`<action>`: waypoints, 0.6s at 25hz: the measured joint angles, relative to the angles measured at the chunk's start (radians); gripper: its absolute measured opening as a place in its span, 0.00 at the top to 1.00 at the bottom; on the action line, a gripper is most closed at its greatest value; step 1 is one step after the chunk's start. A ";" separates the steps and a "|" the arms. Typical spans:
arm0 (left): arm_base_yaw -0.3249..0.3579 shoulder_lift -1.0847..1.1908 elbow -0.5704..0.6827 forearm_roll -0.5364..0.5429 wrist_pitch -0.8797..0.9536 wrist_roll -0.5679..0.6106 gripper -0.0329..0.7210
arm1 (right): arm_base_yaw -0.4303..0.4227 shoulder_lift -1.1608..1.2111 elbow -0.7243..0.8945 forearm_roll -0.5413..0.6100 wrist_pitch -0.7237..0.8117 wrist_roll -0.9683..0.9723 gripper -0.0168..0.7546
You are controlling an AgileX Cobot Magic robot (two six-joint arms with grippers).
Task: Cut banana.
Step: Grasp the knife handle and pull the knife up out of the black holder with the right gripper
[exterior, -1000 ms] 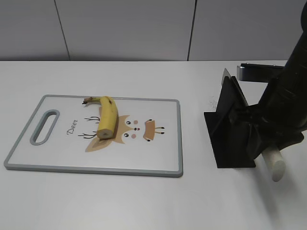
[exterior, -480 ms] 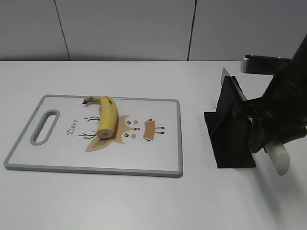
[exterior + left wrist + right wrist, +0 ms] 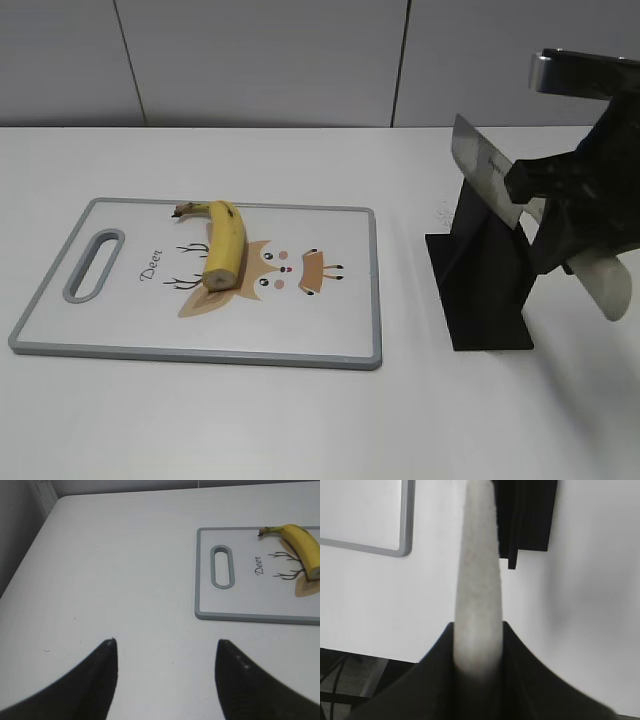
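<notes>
The banana (image 3: 223, 245) lies on the deer-print cutting board (image 3: 340, 330), stem at the far end, blunt cut end toward me. It also shows in the left wrist view (image 3: 302, 545). My right gripper (image 3: 560, 225) is shut on the pale handle (image 3: 477, 580) of a knife, whose steel blade (image 3: 483, 165) is raised above the black knife stand (image 3: 485, 290), well right of the board. In the right wrist view the fingers (image 3: 478, 630) clamp the handle. My left gripper (image 3: 165, 642) is open and empty over bare table, left of the board (image 3: 235, 605); it is out of the exterior view.
The knife stand (image 3: 527, 515) stands on the white table right of the board, whose corner shows in the right wrist view (image 3: 365, 510). A grey panelled wall runs behind the table. The table's front edge shows at the right wrist view's lower left.
My right gripper has lifted up and to the right with the knife; the blade has come up out of the stand. The banana and board have not moved.
</notes>
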 joint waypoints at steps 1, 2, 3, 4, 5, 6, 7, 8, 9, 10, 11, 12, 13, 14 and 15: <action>0.000 0.000 0.000 0.000 0.000 0.000 0.18 | 0.000 -0.009 0.000 -0.012 0.001 0.003 0.76; 0.000 0.000 0.000 0.000 0.000 0.000 0.18 | 0.000 -0.019 0.000 -0.023 0.003 0.008 0.76; 0.000 0.000 0.000 0.000 0.000 0.000 0.18 | 0.000 -0.027 0.000 -0.030 0.003 0.009 0.76; 0.000 0.000 0.000 0.000 0.000 0.000 0.18 | 0.000 -0.039 -0.001 -0.039 0.003 0.010 0.76; 0.000 0.000 0.000 0.000 0.000 0.000 0.18 | 0.000 -0.051 -0.001 -0.046 0.003 0.013 0.76; 0.000 0.000 0.000 0.000 0.000 0.000 0.18 | 0.000 -0.061 -0.001 -0.054 0.003 0.014 0.76; 0.000 0.000 0.000 0.000 0.000 0.000 0.18 | 0.000 -0.074 -0.002 -0.062 0.003 0.016 0.76; 0.000 0.000 0.000 0.000 0.000 0.000 0.18 | 0.000 -0.086 -0.005 -0.072 0.003 0.018 0.76; 0.000 0.000 0.000 0.000 0.000 0.000 0.18 | 0.000 -0.097 -0.011 -0.078 0.004 0.019 0.76; 0.000 0.000 0.000 0.000 0.000 0.000 0.18 | 0.000 -0.106 -0.015 -0.083 0.004 0.019 0.76; 0.000 0.000 0.000 0.000 0.000 0.000 0.18 | 0.000 -0.115 -0.022 -0.086 0.004 0.017 0.76; 0.000 0.000 0.000 0.000 0.000 0.000 0.18 | 0.000 -0.124 -0.028 -0.087 0.004 0.012 0.76; 0.000 0.000 0.000 0.000 0.000 0.000 0.18 | 0.000 -0.130 -0.036 -0.087 0.005 0.004 0.76; 0.000 0.000 0.000 0.000 0.000 0.000 0.18 | 0.000 -0.135 -0.046 -0.087 0.007 -0.014 0.76; 0.000 0.000 0.000 0.000 0.000 0.000 0.18 | 0.000 -0.138 -0.060 -0.086 0.012 -0.038 0.76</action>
